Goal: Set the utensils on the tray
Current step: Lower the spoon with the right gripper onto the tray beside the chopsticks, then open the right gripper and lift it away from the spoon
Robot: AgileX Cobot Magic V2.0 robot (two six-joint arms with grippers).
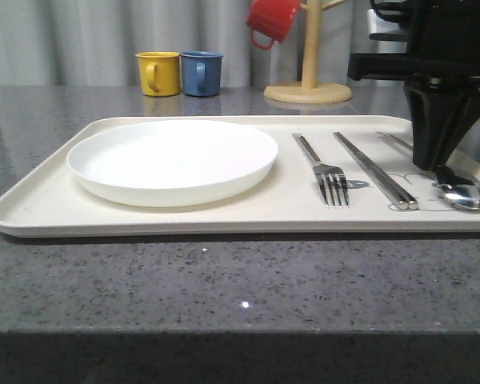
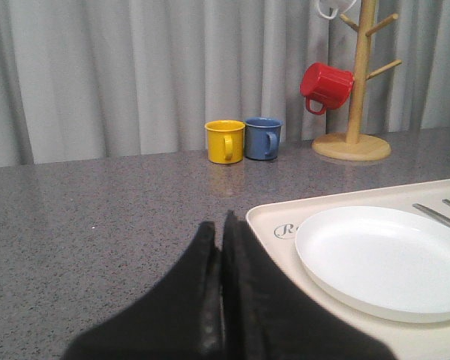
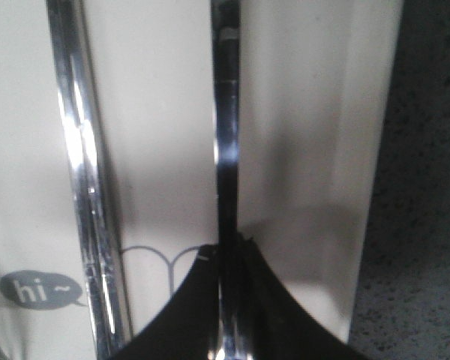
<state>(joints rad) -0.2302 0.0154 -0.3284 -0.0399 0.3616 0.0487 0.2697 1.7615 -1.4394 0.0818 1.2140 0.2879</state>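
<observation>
The cream tray [image 1: 48,200] lies on the grey table, and all the utensils rest on its right half. The fork [image 1: 324,172] is nearest the plate, the chopsticks [image 1: 376,172] lie beside it, and the spoon [image 1: 466,196] is at the far right. My right gripper [image 1: 442,172] stands over the spoon, shut on its handle. The right wrist view shows the spoon handle [image 3: 226,135] pinched in the gripper [image 3: 229,251], with the chopsticks [image 3: 82,187] alongside. My left gripper [image 2: 221,225] is shut and empty, over the table beside the tray's corner [image 2: 274,225].
A round white plate [image 1: 173,160] fills the tray's left half. Behind the tray stand a yellow mug [image 1: 158,73] and a blue mug [image 1: 202,73]. A wooden mug tree [image 1: 308,80] holds a red mug [image 1: 272,20]. A grey curtain closes off the back.
</observation>
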